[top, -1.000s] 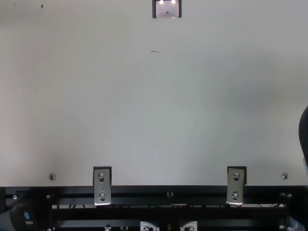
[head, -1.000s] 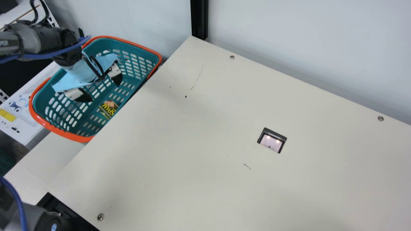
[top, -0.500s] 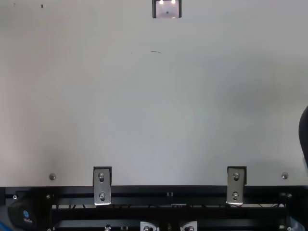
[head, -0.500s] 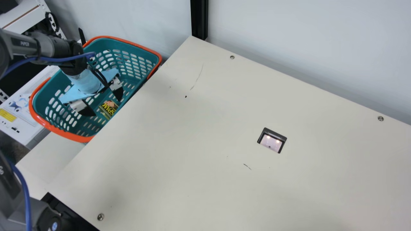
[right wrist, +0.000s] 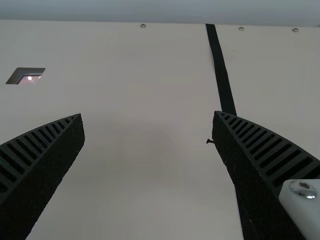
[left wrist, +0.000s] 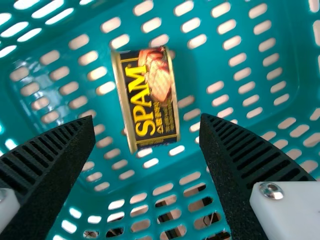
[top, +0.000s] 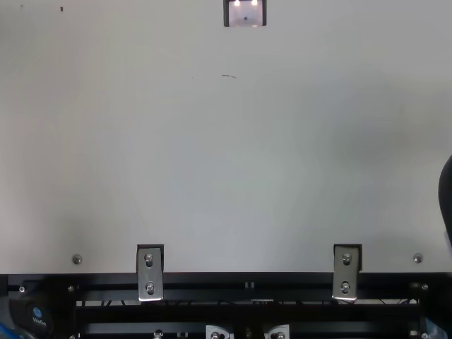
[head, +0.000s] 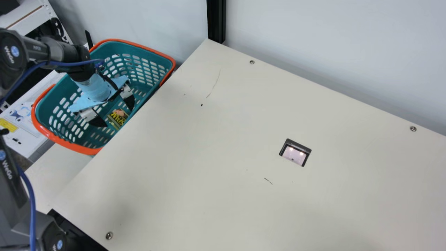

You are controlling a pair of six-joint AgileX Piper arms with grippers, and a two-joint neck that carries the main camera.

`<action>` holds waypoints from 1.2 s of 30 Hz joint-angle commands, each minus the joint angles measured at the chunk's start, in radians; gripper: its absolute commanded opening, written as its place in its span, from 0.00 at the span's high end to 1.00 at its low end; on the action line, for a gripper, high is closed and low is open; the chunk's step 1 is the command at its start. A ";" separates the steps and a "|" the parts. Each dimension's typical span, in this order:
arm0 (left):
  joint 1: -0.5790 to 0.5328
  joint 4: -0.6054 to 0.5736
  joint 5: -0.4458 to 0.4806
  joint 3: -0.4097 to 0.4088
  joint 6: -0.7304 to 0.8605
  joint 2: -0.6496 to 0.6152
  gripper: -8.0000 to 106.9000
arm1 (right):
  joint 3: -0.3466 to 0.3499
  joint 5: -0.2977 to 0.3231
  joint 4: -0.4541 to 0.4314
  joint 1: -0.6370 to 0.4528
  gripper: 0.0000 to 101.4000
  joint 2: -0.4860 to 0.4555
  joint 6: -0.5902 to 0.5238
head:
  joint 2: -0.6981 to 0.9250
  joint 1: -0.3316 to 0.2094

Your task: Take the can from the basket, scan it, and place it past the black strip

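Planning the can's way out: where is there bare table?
Bare tabletop lies between the basket and the scanner window, and between that window and the black strip. It's crowded inside the basket, with the open left claw near the can.

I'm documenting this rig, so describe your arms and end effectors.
My left arm is grey and black, with round blue markings and a blue cable. Its end effector has a light-blue body and black, ribbed, tapering fingers. My right end effector has matching fingers and a white mount with a shiny screw.
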 commanded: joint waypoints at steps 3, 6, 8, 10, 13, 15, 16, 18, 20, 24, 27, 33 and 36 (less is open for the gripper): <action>0.003 0.007 0.006 -0.037 0.019 0.035 0.15 | 0.000 0.000 0.000 0.000 0.00 0.000 0.000 | 0.013 -0.036; 0.003 0.017 0.005 -0.055 0.029 0.057 0.15 | 0.000 0.000 0.000 0.000 0.00 0.000 0.000 | 0.013 -0.036; 0.002 0.022 0.001 -0.062 0.034 0.071 0.15 | 0.000 0.000 0.000 0.000 0.00 0.000 0.000 | 0.013 -0.036; 0.001 0.025 -0.003 -0.068 0.038 0.083 0.15 | 0.000 0.000 0.000 0.000 0.00 0.000 0.000 | 0.013 -0.036; 0.000 0.030 -0.008 -0.074 0.041 0.097 0.15 | 0.000 0.000 0.000 0.000 0.00 0.000 0.000 | 0.013 -0.036; -0.001 0.034 -0.011 -0.076 0.039 0.104 0.15 | 0.000 0.000 0.000 0.000 0.00 0.000 0.000 | 0.013 -0.036; -0.002 0.035 -0.013 -0.077 0.039 0.108 0.15 | 0.000 0.000 0.000 0.000 0.00 0.000 0.000 | 0.013 -0.036; -0.003 0.038 -0.017 -0.079 0.037 0.115 0.15 | 0.000 0.000 0.000 0.000 0.00 0.000 0.000 | 0.013 -0.036; -0.003 0.039 -0.021 -0.081 0.035 0.122 0.15 | 0.000 0.000 0.000 0.000 0.00 0.000 0.000 | 0.013 -0.036; -0.004 0.039 -0.029 -0.087 0.032 0.137 0.15 | 0.000 0.000 0.000 0.000 0.00 0.000 0.000 | 0.013 -0.036; -0.005 0.040 -0.036 -0.090 0.028 0.148 0.15 | 0.000 0.000 0.000 0.000 0.00 0.000 0.000 | 0.013 -0.036; -0.006 0.040 -0.052 -0.098 0.022 0.170 0.15 | 0.000 0.000 0.000 0.000 0.00 0.000 0.000 | 0.013 -0.036; -0.007 0.040 -0.062 -0.098 0.019 0.178 0.15 | 0.000 0.000 0.000 0.000 0.00 0.000 0.000 | 0.013 -0.036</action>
